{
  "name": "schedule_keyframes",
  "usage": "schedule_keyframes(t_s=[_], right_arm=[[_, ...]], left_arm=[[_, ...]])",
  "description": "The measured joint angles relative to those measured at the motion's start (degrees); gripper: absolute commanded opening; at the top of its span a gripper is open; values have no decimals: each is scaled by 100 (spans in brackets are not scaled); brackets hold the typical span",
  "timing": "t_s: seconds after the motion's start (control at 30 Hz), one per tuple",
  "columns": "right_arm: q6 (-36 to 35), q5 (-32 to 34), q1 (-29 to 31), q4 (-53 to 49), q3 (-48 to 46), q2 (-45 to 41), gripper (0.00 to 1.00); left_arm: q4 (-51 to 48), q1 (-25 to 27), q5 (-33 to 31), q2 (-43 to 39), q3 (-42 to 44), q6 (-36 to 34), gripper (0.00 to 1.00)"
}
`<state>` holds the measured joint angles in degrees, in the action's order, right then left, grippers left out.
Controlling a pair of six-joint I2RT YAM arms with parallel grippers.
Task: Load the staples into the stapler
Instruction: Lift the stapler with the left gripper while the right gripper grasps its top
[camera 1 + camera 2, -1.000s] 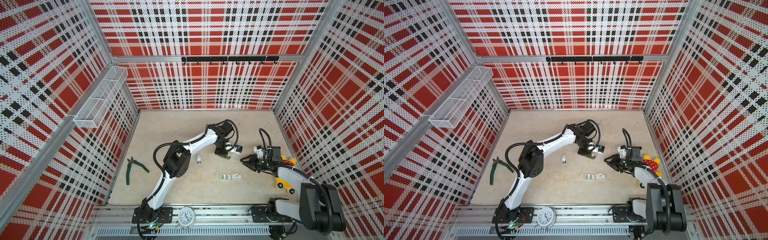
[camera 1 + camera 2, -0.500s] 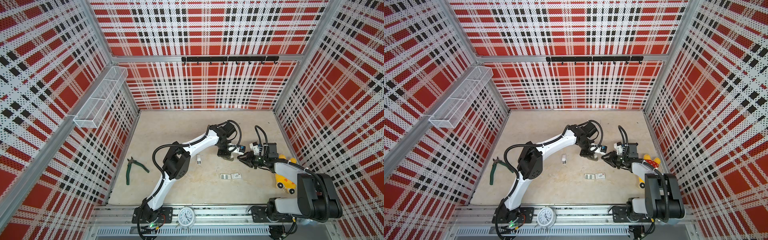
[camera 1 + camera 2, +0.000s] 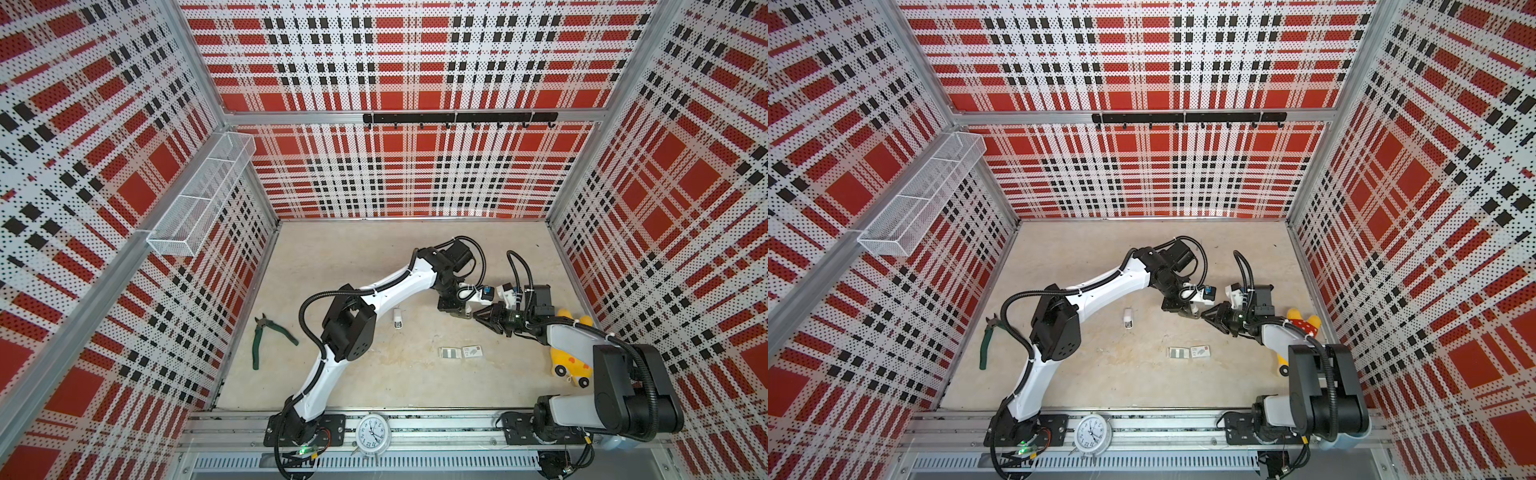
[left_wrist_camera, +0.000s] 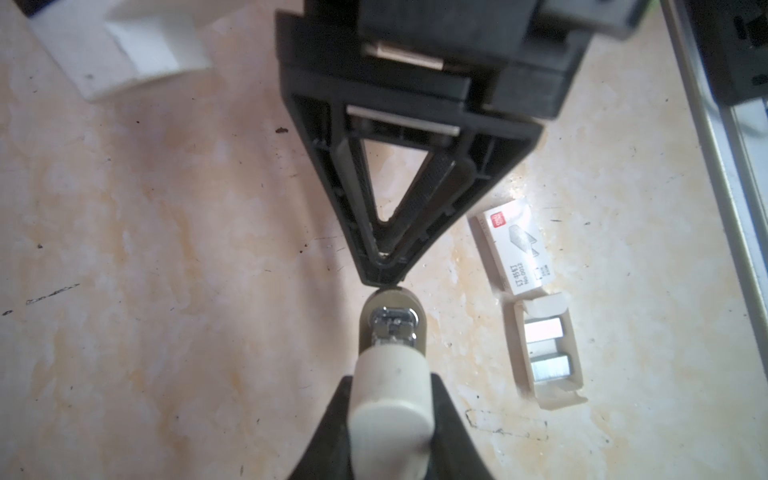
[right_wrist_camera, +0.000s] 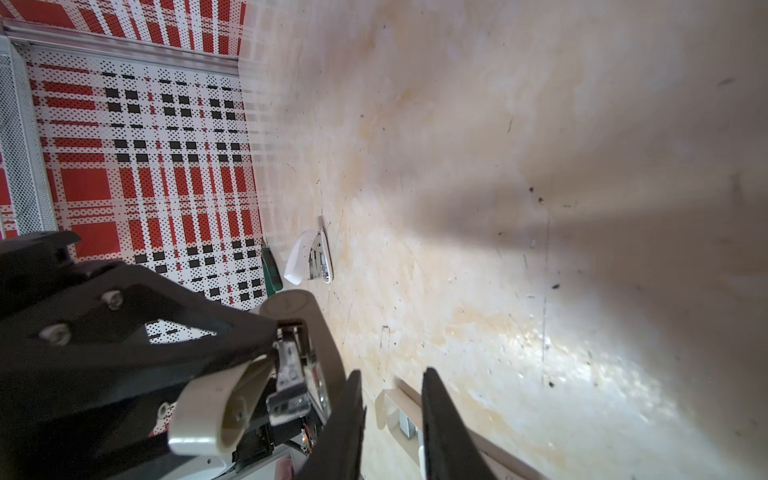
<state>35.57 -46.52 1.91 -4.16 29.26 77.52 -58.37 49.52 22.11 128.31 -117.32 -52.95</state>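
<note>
Top views: left gripper (image 3: 459, 311) is clamped on the stapler (image 3: 468, 308), right of centre over the table (image 3: 374, 257). Right gripper (image 3: 477, 316) points straight at the stapler's nose, almost touching it. Staples (image 3: 449, 353) are down on the table nearer the front rail, well apart from both grippers. Box sleeve (image 3: 473, 351) lies just beside them. Pliers (image 3: 255, 349) and a small white gadget (image 3: 398, 320) sit off to the left, not involved.

Left wrist: cream stapler body is pinched between the left fingers (image 4: 324, 428), with its chrome end facing the right gripper. The right tips sit close together right at that end. There's a tiny glint between them, too small to call a staple strip. Cardboard tray (image 4: 559, 397) shows two grey stacks of staples with the sleeve off beside it.

Right wrist: stapler looks hinged open. The cream arm is swung away from the beige base and the metal channel is exposed between them. A narrow gap shows between the right fingers (image 5: 353, 415) with nothing clearly in it. Can't tell if they're pinching anything or just near-closed on air.

Status, as a judgement:
- **Done:** sleeve is off the tray, stapler is picked up and apparently opened.
- **Left:** get a strip seated in the channel, then close the stapler.
- **Unknown:** whether a strip is already at the channel. The bulk of the staples is in the tray.
</note>
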Motion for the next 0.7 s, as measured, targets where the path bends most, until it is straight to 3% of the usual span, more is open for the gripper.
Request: schedule_keyframes(t_s=[0.33, 0.7], right_arm=[[-153, 264, 0, -621, 195, -503, 27], [-144, 153, 105, -575, 195, -308, 26]], left_arm=[[70, 13, -76, -2, 190, -11, 23], [105, 50, -46, -2, 184, 33, 22]])
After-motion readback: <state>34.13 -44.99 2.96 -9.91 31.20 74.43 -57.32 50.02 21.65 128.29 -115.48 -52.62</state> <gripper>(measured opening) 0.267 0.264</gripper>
